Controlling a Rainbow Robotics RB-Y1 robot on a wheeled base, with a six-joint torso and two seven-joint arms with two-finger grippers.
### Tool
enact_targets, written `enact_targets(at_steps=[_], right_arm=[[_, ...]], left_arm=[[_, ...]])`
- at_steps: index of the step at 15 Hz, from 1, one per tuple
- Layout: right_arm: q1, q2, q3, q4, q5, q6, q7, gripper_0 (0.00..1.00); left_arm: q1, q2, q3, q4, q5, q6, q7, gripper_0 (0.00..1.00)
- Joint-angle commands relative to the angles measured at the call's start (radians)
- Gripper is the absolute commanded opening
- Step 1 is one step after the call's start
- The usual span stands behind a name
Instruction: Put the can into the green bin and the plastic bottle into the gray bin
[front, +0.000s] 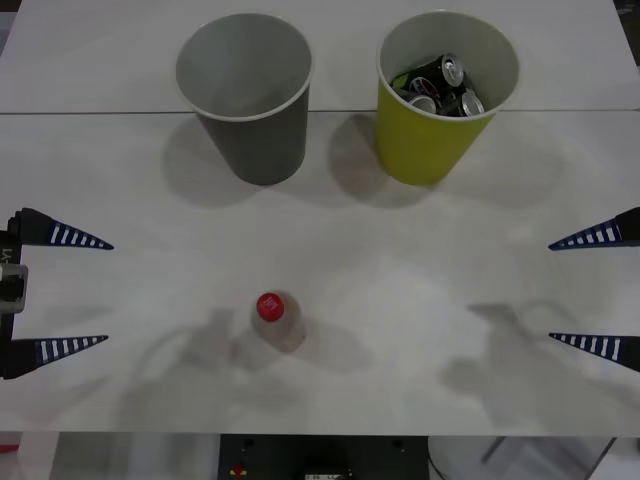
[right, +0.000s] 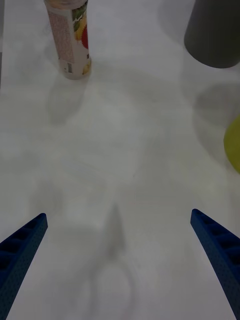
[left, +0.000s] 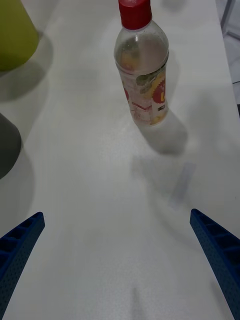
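On the far right of the table (front: 330, 250) the green bin (front: 440, 140) already holds cans (front: 440, 88), while the plastic bottle (front: 275, 320) stands upright near the front, outside the empty gray bin (front: 255, 135), between the left gripper (front: 85, 292) and right gripper (front: 575, 290), both with fingers apart and holding nothing.

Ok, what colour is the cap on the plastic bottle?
Red. The cap on the plastic bottle shows best in the left wrist view.

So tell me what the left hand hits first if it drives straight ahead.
Probably the plastic bottle: it stands upright ahead of the open left hand, slightly off the centre line. Depth is unclear, so the hand might slip just past it.
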Motion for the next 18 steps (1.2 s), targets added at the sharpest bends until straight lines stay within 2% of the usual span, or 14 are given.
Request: enact_targets(at_steps=[1, 4, 7, 11, 18], right_arm=[[0.000, 0.000, 0.000, 0.000, 0.000, 0.000, 0.000, 1.00], [0.000, 0.000, 0.000, 0.000, 0.000, 0.000, 0.000, 1.00], [0.000, 0.000, 0.000, 0.000, 0.000, 0.000, 0.000, 1.00], [0.000, 0.000, 0.000, 0.000, 0.000, 0.000, 0.000, 1.00], [0.000, 0.000, 0.000, 0.000, 0.000, 0.000, 0.000, 1.00]], left_arm=[[0.000, 0.000, 0.000, 0.000, 0.000, 0.000, 0.000, 1.00], [0.050, -0.041, 0.011, 0.019, 0.027, 0.002, -0.011, 1.00], [0.053, -0.042, 0.002, 0.016, 0.031, 0.002, -0.014, 1.00], [0.053, -0.058, -0.059, 0.036, 0.088, 0.001, -0.019, 1.00], [0.036, -0.128, -0.148, 0.076, 0.117, 0.030, -0.063, 1.00]])
